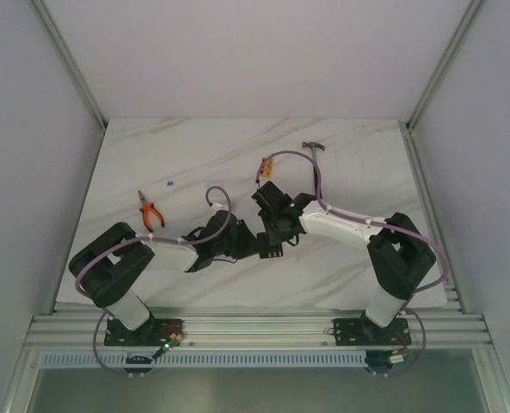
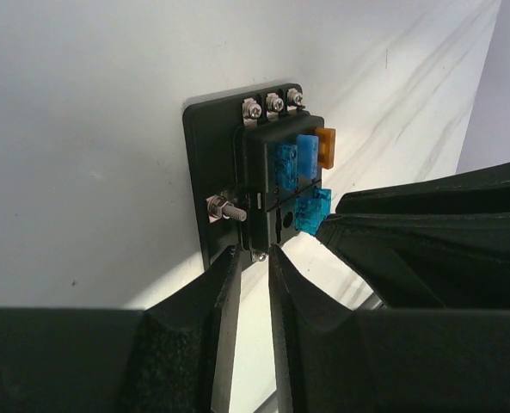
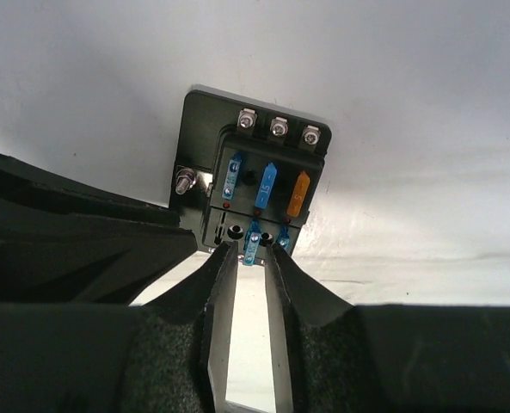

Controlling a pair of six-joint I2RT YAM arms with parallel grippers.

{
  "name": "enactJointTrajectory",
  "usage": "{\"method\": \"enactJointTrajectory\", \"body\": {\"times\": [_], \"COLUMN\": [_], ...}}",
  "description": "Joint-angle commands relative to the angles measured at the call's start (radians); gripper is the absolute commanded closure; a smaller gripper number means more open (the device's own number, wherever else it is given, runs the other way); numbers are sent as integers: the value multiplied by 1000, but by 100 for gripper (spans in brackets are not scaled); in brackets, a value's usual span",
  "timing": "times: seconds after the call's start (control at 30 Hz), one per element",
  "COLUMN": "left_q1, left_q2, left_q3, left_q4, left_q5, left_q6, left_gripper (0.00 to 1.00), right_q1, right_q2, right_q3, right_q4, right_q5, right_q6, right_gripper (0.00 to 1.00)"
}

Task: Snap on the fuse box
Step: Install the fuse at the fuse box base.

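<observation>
Near the middle of the marble-patterned table [image 1: 366, 172], just ahead of the two arm bases, the fuse box [image 1: 273, 253] lies flat on its black base plate, with both grippers meeting at it. Its raised block holds two blue fuses [image 3: 234, 175] and an orange fuse [image 3: 298, 194] side by side in one row. Two blue fuses stand in the next row, beside a dark round socket. Three silver screws [image 3: 279, 127] line the box's far edge, and a bolt [image 3: 184, 181] sticks out of one side. Pale printing on the fuse tops is small. The left gripper [image 2: 253, 258] has its fingers a narrow gap apart, with bare table showing between them. Its tips are at the box's near corner and nothing is clamped in them. The right gripper [image 3: 251, 258] is likewise only slightly parted. Its tips sit on either side of one blue fuse in that next row, and whether they press on it cannot be told. Well to the left lie orange-handled pliers [image 1: 150, 212], and a hammer [image 1: 313, 148] lies toward the far edge.
</observation>
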Motion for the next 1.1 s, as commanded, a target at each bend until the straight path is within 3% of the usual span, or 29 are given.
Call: {"method": "enactJointTrajectory", "body": {"times": [0.0, 0.7, 1.07], "left_q1": [-11, -30, -34], "left_q2": [4, 45, 49], "left_q3": [-9, -12, -14], "left_q4": [-23, -32, -23], "left_q5": [-18, -21, -23], "left_q6": [-24, -36, -42], "left_gripper": [71, 74, 76], "right_q1": [5, 5, 16], "right_q2": [-5, 43, 57], "right_q3": [32, 35, 40], "right_q4": [-34, -36, -47], "right_q5": [26, 19, 17], "right_q6": [58, 71, 57], "right_gripper": [75, 80, 94]}}
